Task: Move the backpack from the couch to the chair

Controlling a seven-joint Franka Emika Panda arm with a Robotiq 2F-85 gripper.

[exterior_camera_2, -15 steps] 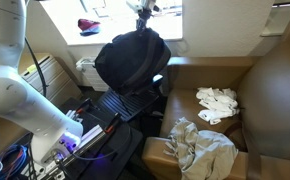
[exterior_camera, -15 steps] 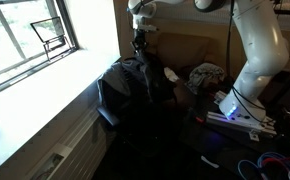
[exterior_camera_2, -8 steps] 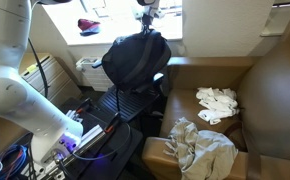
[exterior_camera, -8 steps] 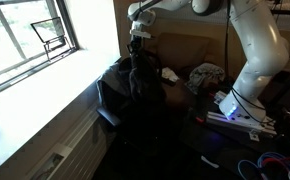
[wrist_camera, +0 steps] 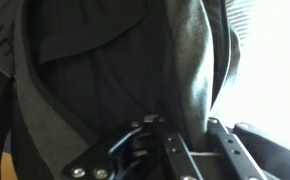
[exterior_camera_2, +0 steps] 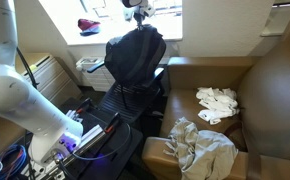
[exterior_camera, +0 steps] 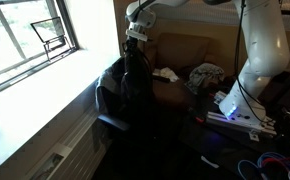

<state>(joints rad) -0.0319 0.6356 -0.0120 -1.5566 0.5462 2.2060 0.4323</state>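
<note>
Since a moment ago, the backpack has swung away from the couch and turned so it looks thinner. It hangs from the gripper, whose jaws look clamped on its top loop. The chair sits at 6 o'clock under it. If it is let go crooked, it might tip off the seat. It is black, floppy and looks heavy.

The white arm rises upright, then its upper links reach across, high, to the wrist. The hand points down at a slant, fingers drawn together on the backpack hanging directly beneath it.
</note>
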